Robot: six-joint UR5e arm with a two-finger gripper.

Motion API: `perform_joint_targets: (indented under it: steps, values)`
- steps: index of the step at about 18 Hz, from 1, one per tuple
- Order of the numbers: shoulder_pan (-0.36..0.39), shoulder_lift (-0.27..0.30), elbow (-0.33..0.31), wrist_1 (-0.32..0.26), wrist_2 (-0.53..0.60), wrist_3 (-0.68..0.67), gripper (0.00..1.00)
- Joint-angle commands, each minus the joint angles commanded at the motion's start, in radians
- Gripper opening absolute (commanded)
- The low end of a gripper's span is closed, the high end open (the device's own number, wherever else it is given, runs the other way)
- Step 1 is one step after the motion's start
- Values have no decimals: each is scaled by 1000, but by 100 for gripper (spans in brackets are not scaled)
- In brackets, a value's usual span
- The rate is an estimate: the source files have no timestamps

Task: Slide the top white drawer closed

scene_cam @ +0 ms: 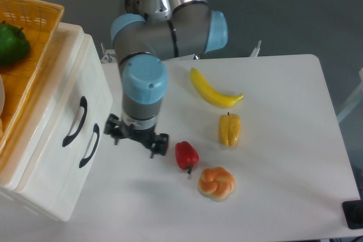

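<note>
Beneath the wrist, the pincer fingertips show.

basket on cabinet at left, pincer beside its drawers, banana behind peppers

Two white drawers sit in the cabinet: the top drawer and the lower drawer. One basket holds one green fruit. On the bench lie one banana, one yellow pepper, one red pepper and one bun.
</note>
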Motion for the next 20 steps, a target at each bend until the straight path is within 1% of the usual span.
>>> perform_joint_targets:
  steps: [3,5,7,9,11,14,17,20]
  values:
    - [71,21,3,-2,2,85,100]
    - [107,28,2,0,20,166,100]
    - [134,41,-1,0,78,271,100]
    - [143,52,0,-5,171,382,100]
    - [169,74,0,-9,215,462,100]
    - [221,90,0,-12,206,511,100]
    - [259,94,-12,-12,200,556,100]
    - [304,109,-15,-14,143,560,100]
